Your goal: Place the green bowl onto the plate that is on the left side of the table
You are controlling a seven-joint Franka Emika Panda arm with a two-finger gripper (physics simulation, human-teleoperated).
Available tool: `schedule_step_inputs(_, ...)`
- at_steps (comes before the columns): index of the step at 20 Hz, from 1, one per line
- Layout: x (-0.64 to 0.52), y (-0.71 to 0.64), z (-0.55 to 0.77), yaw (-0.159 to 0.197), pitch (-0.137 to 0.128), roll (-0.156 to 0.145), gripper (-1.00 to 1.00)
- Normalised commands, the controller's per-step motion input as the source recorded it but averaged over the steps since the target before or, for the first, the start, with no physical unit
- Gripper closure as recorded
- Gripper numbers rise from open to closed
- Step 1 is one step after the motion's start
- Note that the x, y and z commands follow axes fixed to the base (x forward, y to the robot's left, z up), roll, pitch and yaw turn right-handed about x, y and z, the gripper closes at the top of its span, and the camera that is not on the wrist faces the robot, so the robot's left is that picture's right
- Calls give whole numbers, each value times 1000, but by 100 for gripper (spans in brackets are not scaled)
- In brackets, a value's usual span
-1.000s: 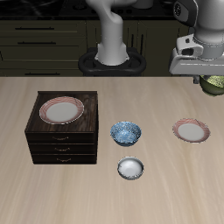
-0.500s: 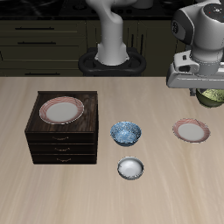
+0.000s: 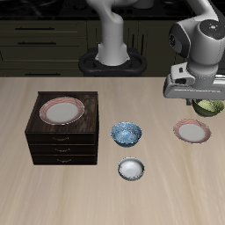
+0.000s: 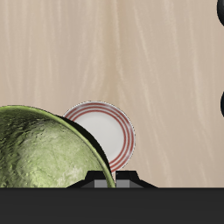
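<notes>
My gripper [image 3: 209, 103] is shut on the green bowl [image 3: 210, 107] and holds it in the air just behind and above the plate [image 3: 192, 132], a pinkish-red rimmed plate lying on the bare table. In the wrist view the olive-green bowl [image 4: 39, 149] fills the near field, and the plate [image 4: 107, 131] shows on the table beyond its rim, partly covered by it. The fingertips themselves are visible at the bottom centre, at the bowl's rim.
A dark wooden drawer cabinet [image 3: 63, 141] carries a second, browner-rimmed plate [image 3: 61, 110] on its top. A blue patterned bowl [image 3: 127, 134] and a smaller white-grey bowl [image 3: 131, 168] sit mid-table. The robot base [image 3: 112, 60] stands at the back.
The gripper with the green bowl has moved lower and toward the table's front, coming closer to the plate on the table. Nothing else moved.
</notes>
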Motion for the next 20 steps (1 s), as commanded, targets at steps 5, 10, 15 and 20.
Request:
schedule_step_inputs(5,116,-123,-356,4,55,-33,100)
schedule_step_inputs(10,11,-41,-275,23,30,-15,100)
schedule_step_inputs(15,-12,-41,-342,17,54,-5,100)
schedule_step_inputs(20,-138,-7,-205,12,48,9,100)
